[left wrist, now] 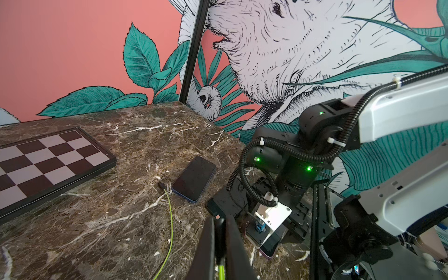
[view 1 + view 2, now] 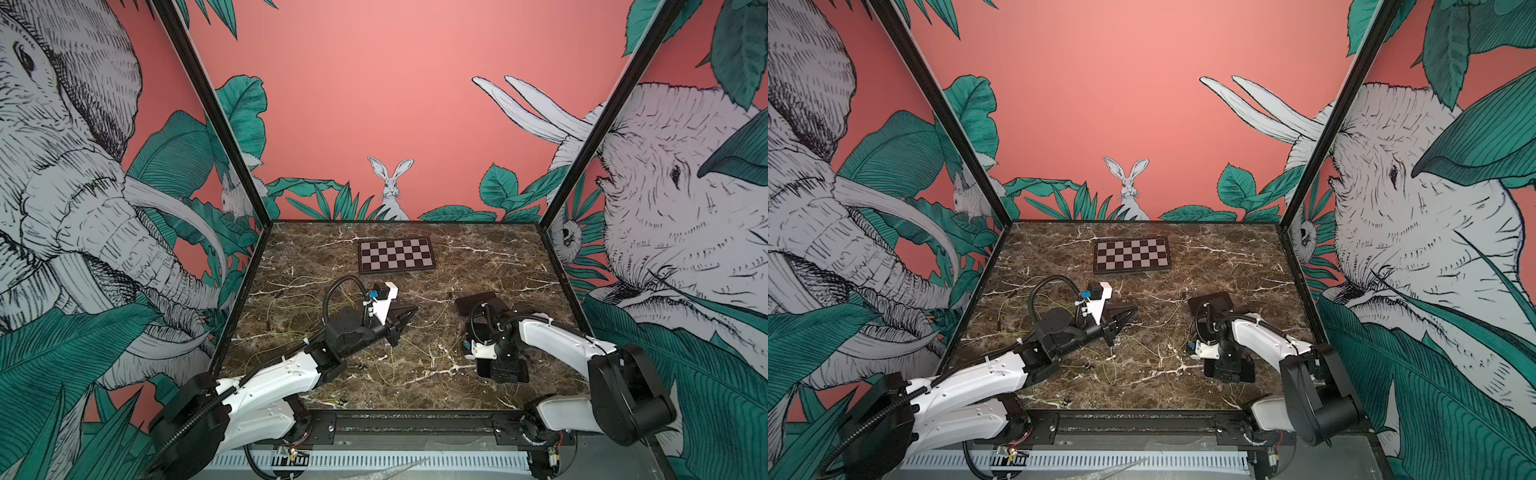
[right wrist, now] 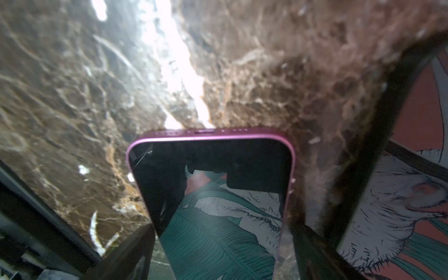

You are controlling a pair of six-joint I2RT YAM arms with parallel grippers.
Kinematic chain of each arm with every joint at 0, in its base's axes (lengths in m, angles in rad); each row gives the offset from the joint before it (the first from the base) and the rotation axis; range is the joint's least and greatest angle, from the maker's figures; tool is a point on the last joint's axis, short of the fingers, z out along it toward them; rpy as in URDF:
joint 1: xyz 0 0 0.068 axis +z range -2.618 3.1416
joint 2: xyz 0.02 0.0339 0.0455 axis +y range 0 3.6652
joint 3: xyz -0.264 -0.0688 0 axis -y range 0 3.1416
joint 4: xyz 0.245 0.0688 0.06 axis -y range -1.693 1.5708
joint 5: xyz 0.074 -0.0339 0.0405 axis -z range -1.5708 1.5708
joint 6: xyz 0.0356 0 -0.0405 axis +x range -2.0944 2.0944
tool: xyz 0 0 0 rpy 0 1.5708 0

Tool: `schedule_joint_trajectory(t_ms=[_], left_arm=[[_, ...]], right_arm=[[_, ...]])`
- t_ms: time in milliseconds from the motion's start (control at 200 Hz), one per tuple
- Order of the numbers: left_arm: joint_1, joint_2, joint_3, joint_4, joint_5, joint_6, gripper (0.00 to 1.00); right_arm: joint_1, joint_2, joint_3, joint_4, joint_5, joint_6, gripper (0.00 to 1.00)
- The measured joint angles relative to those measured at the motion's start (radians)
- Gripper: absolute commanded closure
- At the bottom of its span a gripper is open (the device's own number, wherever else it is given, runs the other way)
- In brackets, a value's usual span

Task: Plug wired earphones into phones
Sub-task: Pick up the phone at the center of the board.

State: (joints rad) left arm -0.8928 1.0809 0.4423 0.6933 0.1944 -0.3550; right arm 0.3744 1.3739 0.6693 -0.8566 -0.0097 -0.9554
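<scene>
- Left tool (image 1: pixel 220 224): fingers closed together on a yellow-green earphone cord (image 1: pixel 221 270). It is held above the worktop (image 2: pixel 478 257), on the near side of the checkerboard (image 2: pixel 397 255).
- Right tool (image 3: pixel 223 226): fingers spread wide, one on each side of the pink-rimmed phone (image 3: pixel 211 184) and close beside its long edges. Contact cannot be confirmed.
- The pink-rimmed phone lies flat, screen up, its port end projecting past the fingertips.
- Three phones lie in a row on the near side of the checkerboard, toward the right arm. The blue-rimmed phone (image 1: pixel 194 179) is closest to the checkerboard. A second phone (image 1: pixel 218 203) is largely hidden under the right arm. The pink-rimmed phone is farthest from the checkerboard.
- A dark plug (image 1: pixel 163 186) lies on the worktop just beside the blue-rimmed phone's end, not inserted. Its cord (image 1: pixel 171 225) trails away from the checkerboard.
- Whether that cord is the one the left tool holds cannot be told.
- In both top views, further thin cords sprawl on the near side of the checkerboard, toward the left arm.
</scene>
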Motion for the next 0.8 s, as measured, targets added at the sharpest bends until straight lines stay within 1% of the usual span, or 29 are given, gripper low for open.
schedule_joint_trajectory(t_ms=[85,170,230,400,555,655,800], left_arm=[[0.000,0.000,0.000,-0.001,0.000,0.001,1.00],[0.000,-0.002,-0.003,-0.001,0.003,0.001,1.00],[0.000,-0.007,-0.011,-0.003,0.003,0.001,1.00],[0.000,-0.018,-0.033,-0.012,-0.016,0.000,1.00],[0.000,-0.017,-0.060,-0.014,-0.040,-0.002,1.00],[0.000,-0.013,-0.061,-0.013,-0.043,-0.007,1.00],[0.000,-0.005,-0.061,-0.013,-0.044,-0.011,1.00]], right_arm=[[-0.002,0.014,0.011,-0.006,0.000,-0.002,0.12],[-0.002,0.028,0.022,-0.012,-0.001,-0.001,0.16],[-0.003,0.031,0.024,-0.010,0.000,0.001,0.18],[-0.003,-0.006,-0.004,0.012,-0.002,0.003,0.14],[0.000,-0.053,-0.041,0.042,-0.004,0.001,0.14],[0.009,-0.057,-0.046,0.052,-0.003,0.001,0.14],[0.014,-0.042,-0.039,0.060,0.003,0.001,0.18]])
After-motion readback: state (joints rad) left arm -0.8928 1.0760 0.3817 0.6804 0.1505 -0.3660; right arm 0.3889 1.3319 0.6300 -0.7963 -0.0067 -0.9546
